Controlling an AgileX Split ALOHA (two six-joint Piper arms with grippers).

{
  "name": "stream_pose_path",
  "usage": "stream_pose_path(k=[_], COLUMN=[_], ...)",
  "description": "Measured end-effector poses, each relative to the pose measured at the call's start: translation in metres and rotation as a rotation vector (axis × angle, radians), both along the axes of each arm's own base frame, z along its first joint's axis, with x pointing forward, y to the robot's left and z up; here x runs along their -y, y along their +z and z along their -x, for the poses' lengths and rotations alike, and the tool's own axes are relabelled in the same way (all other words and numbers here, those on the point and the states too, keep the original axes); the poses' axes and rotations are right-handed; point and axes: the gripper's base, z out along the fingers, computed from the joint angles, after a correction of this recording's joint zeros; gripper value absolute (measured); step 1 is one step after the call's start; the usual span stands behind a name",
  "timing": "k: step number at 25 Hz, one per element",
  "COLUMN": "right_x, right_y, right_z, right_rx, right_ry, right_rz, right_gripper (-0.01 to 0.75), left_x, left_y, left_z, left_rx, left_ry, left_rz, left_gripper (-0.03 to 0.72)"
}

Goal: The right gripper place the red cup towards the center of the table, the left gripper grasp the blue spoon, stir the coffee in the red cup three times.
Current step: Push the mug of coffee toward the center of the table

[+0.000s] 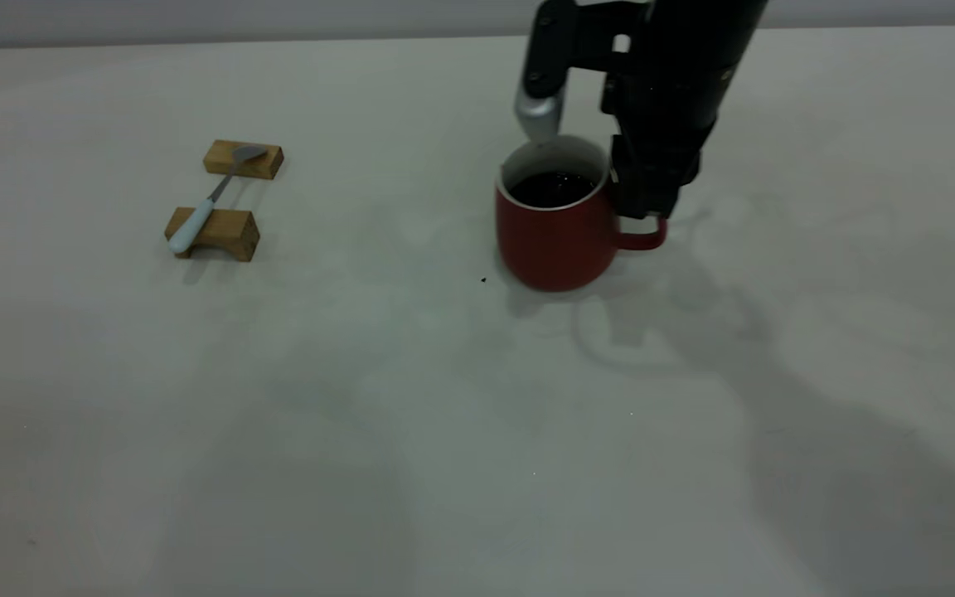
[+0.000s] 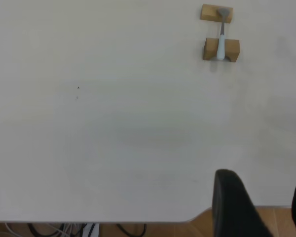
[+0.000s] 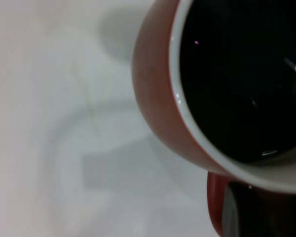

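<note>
The red cup stands right of the table's middle, with dark coffee inside its white rim. From above, my right gripper is shut on the cup's loop handle. The right wrist view shows the cup, the coffee and the handle against a dark finger. I cannot tell whether the cup touches the table. The blue spoon lies across two tan blocks at far left. My left gripper is open and empty, near the table's edge, far from the spoon.
Two wooden blocks carry the spoon. A tiny dark speck lies left of the cup. In the left wrist view the table's rounded corner gives way to wooden floor and cables.
</note>
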Motion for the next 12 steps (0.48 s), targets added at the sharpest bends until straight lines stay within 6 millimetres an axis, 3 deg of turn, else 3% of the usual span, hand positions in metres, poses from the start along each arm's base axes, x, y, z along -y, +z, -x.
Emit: stream_pose_path(k=[12], right_x=[-0.015], right_y=[0.001], right_z=[0.004], right_rx=[0.000], right_ry=[-0.052], right_rz=[-0.067], right_gripper=[0.184], left_x=[0.000], left_y=[0.000], left_z=[0.000], left_rx=[0.000], left_ry=[-0.001], left_rz=[-0.001], left_gripper=[0.370])
